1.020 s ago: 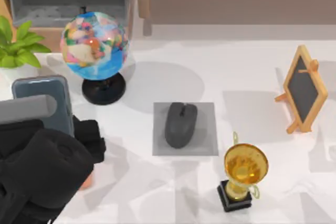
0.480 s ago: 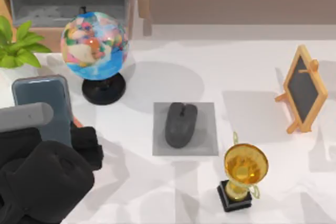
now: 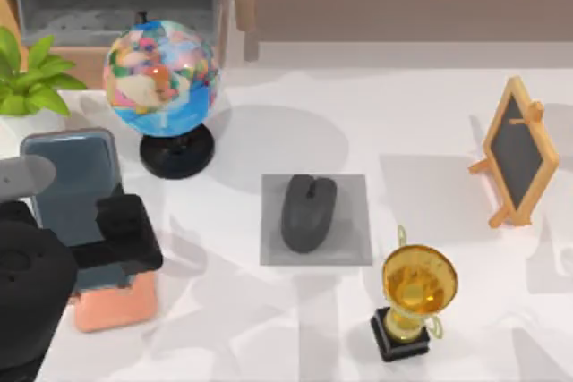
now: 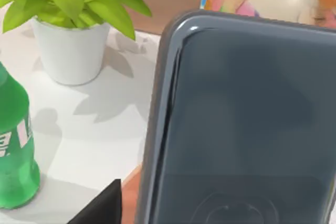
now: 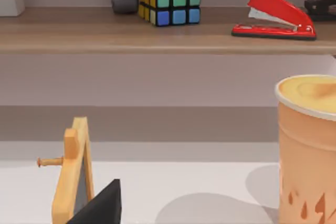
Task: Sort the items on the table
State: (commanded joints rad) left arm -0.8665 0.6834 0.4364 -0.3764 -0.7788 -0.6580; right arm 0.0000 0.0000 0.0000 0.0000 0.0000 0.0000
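Smartphone: lying on an orange-pink stand at the surface's left, near the globe.
Handling: looking stiff, thin, slick-backed; gripping across the long edges likely best.
Mouse: sitting on a grey pad mid-surface.
Left gripper: hovering over the phone's lower end; jaws impossible to judge.
Right arm: parked near a small chalkboard; jaws unclear.

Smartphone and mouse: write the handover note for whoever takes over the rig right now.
Left gripper: over the smartphone's near end, at the table's left.
Right gripper: parked, facing the small chalkboard.
Smartphone: apparently lying on a salmon pad.
Mouse: on a grey mat, mid-table.
Done: both items look placed.
Left: check the phone's seating, then clear the left arm.
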